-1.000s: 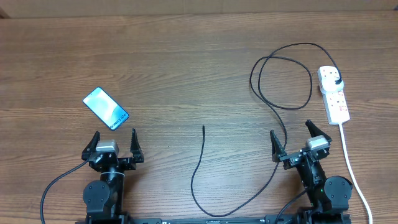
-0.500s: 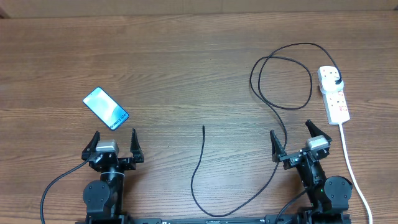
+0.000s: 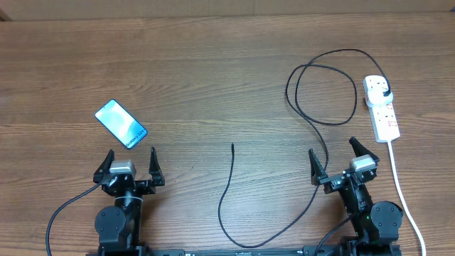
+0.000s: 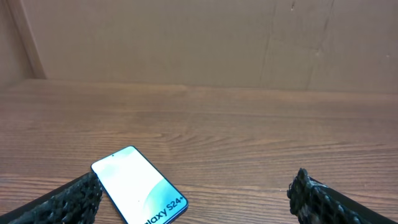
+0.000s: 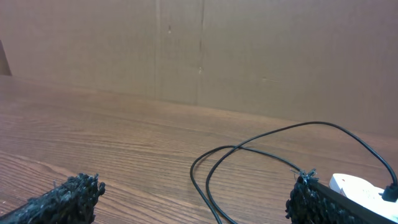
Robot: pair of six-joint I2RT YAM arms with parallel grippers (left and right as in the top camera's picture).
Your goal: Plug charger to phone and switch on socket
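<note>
Nothing done yet: both jaws wide and empty, thin black charger cable (image 3: 232, 158) apart from slim blue-screened phone (image 3: 121, 124), white power strip (image 3: 384, 117) untouched.

Wooden table (image 3: 213, 71): phone (image 3: 121, 124), charger (image 3: 232, 158), socket (image 3: 381, 110).

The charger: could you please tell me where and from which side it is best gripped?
Probably just behind the free tip of the charger, from above, jaws across the cable: that stretch lies flat and nearly straight.
</note>
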